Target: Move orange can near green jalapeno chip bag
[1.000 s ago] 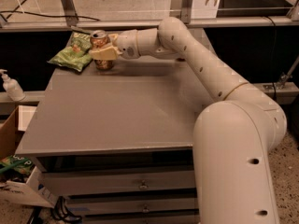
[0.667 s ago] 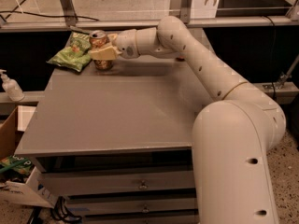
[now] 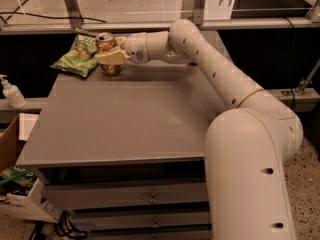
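The orange can [image 3: 107, 44] stands upright on the grey table [image 3: 125, 124] at its far left, its silver top showing. The green jalapeno chip bag [image 3: 79, 57] lies flat just left of the can, close beside it, its white logo at the far end. My gripper [image 3: 109, 57] reaches in from the right at the end of the white arm. Its pale fingers [image 3: 113, 57] are wrapped around the can's middle. The can's base rests on or just above the tabletop.
A white pump bottle [image 3: 11, 93] stands on a ledge left of the table. A cardboard box [image 3: 15, 184] with items sits on the floor at the lower left. Drawers run under the table's front edge. My white arm crosses the table's right side.
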Controlling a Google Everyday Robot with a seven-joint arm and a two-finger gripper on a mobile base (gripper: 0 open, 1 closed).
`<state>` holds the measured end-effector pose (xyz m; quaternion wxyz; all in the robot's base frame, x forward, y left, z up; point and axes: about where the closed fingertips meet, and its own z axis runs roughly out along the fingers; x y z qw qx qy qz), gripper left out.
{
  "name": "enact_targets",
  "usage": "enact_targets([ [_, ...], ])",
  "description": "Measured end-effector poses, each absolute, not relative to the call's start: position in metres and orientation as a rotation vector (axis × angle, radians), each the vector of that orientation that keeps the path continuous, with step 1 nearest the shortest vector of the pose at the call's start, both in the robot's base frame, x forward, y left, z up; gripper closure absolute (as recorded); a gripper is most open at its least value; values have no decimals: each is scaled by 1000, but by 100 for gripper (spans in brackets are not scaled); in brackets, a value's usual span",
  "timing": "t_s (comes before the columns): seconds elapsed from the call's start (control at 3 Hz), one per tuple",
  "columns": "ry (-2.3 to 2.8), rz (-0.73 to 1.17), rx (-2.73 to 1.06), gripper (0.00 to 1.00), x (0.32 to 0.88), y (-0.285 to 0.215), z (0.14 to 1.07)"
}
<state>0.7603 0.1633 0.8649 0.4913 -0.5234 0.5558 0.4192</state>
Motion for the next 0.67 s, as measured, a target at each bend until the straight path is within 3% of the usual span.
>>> enact_targets([
  [0.67, 1333, 1039, -1263, 13, 762, 165, 866],
])
